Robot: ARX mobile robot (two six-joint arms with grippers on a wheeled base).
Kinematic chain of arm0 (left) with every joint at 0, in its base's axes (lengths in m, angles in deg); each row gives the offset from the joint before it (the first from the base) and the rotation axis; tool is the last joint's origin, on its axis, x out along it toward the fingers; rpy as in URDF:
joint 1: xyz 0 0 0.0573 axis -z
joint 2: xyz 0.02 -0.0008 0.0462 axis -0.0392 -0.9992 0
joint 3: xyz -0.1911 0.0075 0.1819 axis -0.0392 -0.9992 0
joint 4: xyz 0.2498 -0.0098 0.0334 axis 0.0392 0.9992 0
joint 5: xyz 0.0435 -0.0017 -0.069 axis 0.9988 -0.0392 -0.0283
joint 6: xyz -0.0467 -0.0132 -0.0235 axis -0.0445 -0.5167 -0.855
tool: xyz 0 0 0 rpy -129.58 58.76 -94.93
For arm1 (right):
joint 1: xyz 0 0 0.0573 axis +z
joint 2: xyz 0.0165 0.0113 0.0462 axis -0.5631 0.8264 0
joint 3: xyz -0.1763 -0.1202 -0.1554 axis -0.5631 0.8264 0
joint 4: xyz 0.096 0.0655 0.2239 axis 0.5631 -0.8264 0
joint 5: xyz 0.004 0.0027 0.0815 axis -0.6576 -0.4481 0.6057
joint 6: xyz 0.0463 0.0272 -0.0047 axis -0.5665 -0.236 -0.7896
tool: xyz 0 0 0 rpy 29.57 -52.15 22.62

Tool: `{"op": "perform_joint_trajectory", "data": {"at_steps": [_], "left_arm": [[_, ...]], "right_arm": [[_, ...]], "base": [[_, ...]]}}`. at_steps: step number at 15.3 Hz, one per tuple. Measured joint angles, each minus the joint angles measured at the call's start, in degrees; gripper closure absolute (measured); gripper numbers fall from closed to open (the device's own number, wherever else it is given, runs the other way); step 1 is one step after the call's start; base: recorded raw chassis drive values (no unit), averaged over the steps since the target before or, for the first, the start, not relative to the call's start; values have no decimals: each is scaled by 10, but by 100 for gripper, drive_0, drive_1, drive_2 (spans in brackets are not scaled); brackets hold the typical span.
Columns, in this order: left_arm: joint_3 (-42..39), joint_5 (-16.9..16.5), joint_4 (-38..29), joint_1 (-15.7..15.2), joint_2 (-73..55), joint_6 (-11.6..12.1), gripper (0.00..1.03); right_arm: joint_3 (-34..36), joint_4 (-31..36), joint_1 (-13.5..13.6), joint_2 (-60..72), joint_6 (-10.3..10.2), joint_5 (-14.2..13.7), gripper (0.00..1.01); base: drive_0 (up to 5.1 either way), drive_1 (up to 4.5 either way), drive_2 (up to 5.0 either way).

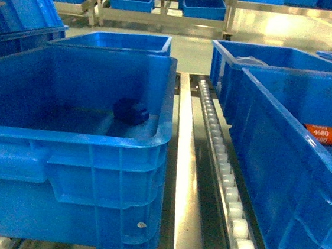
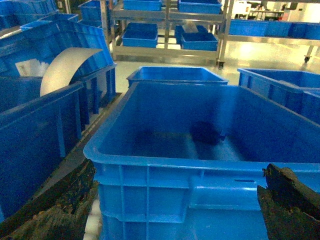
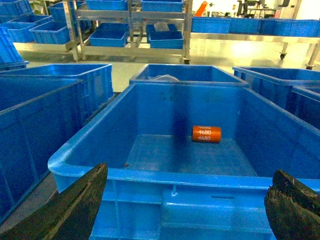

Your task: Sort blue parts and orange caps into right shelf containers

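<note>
Left claw [image 2: 175,210] spread wide, empty, both dark worn fingers [image 2: 287,202] low at the frame corners, just short of the near rim of a blue crate [image 2: 150,160]. Straight ahead of that claw and slightly right, deep inside the crate near its far wall: one dark navy blue part [image 1: 131,111], resting on the crate floor, well apart from the fingers. Beyond it, a second crate [image 2: 175,74] end to end with the first.

Right claw [image 3: 185,210] likewise spread wide and empty, fingers [image 3: 75,205] at the lower corners, hanging just before the near rim of another blue crate [image 3: 165,175]. Ahead of this claw and a little right, lying on its side on the crate floor near the far wall: an orange cap printed "4680" in white, apart from every wall. Behind that crate, one more [image 3: 187,75] holding something pale, too blurred to name.

Between the two nearest crates, a roller track [image 1: 225,184] of white wheels. Far ahead of both claws, metal shelving [image 3: 132,27] stacked with more blue crates
</note>
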Motion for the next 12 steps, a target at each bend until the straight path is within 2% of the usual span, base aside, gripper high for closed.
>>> {"op": "perform_joint_trajectory", "data": {"at_steps": [12], "left_arm": [[0,0,0,0,0,0,5]], "right_arm": [[0,0,0,0,0,0,3]], "base": [[0,0,0]]}}
